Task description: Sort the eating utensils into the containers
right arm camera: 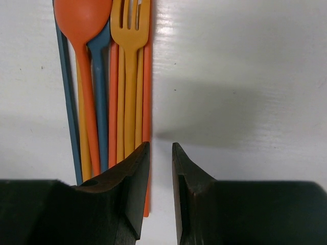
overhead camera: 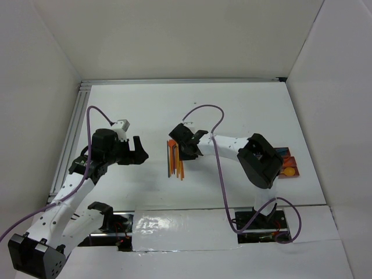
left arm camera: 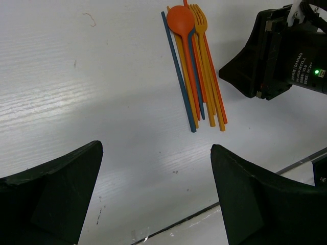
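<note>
White tabletop (overhead camera: 232,104) bore thin plastic utensils (right arm camera: 113,102), likely light and slippery, best pinched mid-handle; right end effector (right arm camera: 160,149) hung slightly parted, empty; left end effector (left arm camera: 156,148) gaped.

Tiny white letters run along the black plastic block on the right arm's wrist (left arm camera: 291,58), next to a little green light (left arm camera: 316,72). The letters are too small to read.

1. Left arm (overhead camera: 63,202): white links, black joints.
2. Right arm (overhead camera: 229,145): white link, black housings.
3. Purple cable (overhead camera: 219,165) loops behind each pincer.
4. Right pincer (right arm camera: 161,145): black wedge fingers (right arm camera: 133,178); green light (left arm camera: 317,72) and white lettering (left arm camera: 299,64) behind them.
</note>
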Robot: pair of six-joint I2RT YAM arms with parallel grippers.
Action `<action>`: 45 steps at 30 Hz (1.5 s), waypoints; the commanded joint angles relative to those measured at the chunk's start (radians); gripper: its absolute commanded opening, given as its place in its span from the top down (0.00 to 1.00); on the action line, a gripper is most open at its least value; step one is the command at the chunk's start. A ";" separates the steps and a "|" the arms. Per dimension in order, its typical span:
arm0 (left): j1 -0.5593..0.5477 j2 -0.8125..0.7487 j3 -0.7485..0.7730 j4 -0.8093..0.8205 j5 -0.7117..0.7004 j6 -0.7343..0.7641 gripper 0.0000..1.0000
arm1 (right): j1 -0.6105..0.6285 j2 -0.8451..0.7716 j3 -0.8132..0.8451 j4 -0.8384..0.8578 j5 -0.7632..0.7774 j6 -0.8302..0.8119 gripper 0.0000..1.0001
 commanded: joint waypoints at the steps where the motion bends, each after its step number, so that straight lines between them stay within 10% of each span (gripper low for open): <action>1: -0.004 -0.010 0.023 0.036 0.016 0.012 0.00 | 0.021 0.011 -0.005 0.044 -0.010 -0.015 0.69; 17: -0.002 -0.008 0.020 0.042 0.017 0.016 0.00 | 0.029 0.050 -0.017 0.033 0.008 -0.017 0.70; 31: -0.004 -0.005 0.022 0.040 0.014 0.019 0.00 | -0.049 0.073 -0.008 -0.110 0.019 0.053 1.00; 45: -0.004 0.004 0.029 0.045 0.019 0.010 0.00 | -0.746 -0.525 -0.184 -0.364 0.091 0.259 1.00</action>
